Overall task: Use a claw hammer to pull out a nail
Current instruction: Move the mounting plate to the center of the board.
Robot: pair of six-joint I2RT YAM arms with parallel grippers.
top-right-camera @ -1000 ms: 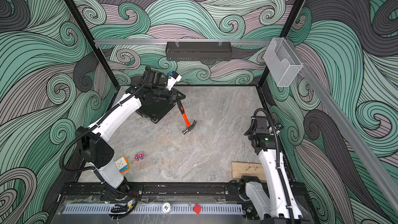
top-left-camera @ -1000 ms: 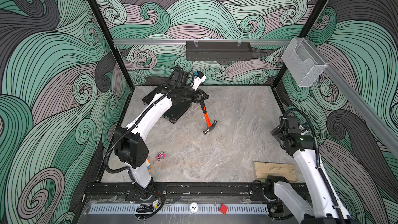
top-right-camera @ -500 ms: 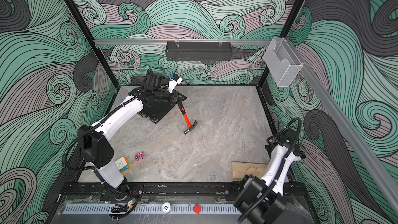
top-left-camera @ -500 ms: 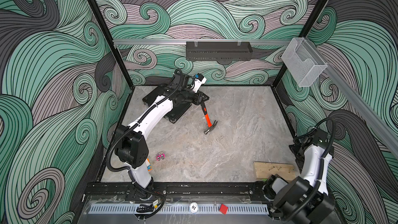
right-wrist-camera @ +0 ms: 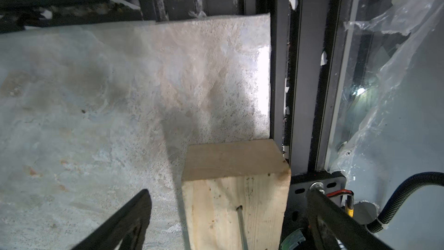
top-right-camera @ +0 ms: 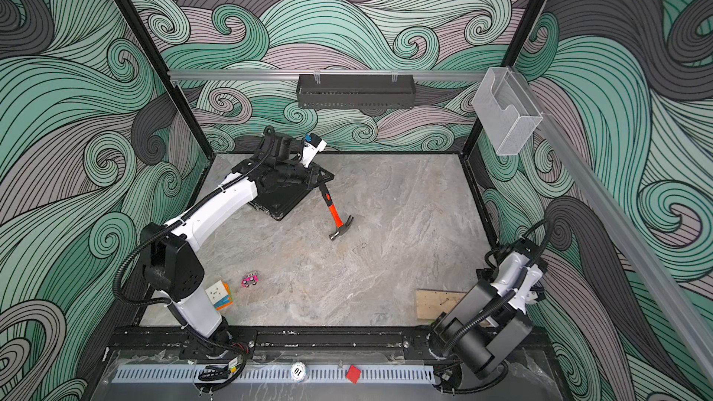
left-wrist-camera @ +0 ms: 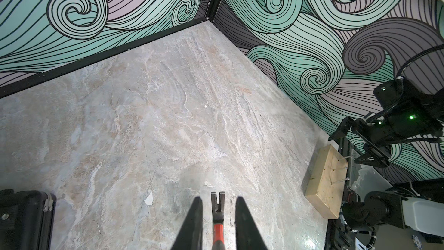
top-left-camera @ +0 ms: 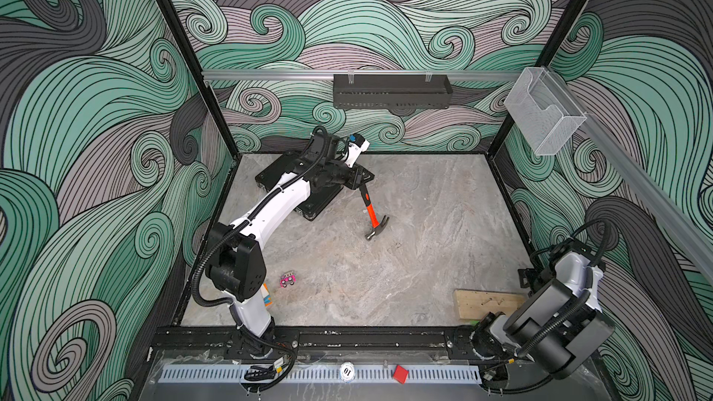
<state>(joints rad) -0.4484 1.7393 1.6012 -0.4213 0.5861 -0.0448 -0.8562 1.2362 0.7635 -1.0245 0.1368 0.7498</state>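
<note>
The claw hammer (top-left-camera: 373,216) hangs slanted at the back of the table, with its grey head clear of the surface and its orange neck above. My left gripper (top-left-camera: 360,183) is shut on its black handle. In the left wrist view the claw (left-wrist-camera: 217,202) points away between the two fingers (left-wrist-camera: 192,224). A wooden block (top-left-camera: 482,302) lies at the near right corner, with a nail (right-wrist-camera: 241,222) sticking out of it. My right gripper (right-wrist-camera: 229,196) hangs open over that block, one finger on each side and nothing held.
A black case (top-left-camera: 312,190) lies under my left arm at the back left. A pink toy car (top-left-camera: 288,280) and a coloured cube (top-right-camera: 218,295) sit near the left arm's base. A black shelf (top-left-camera: 391,90) and a clear bin (top-left-camera: 540,113) hang on the walls.
My right arm has folded down and back from mid height to the near right corner, over the wooden block. The left arm and hammer have barely shifted.
</note>
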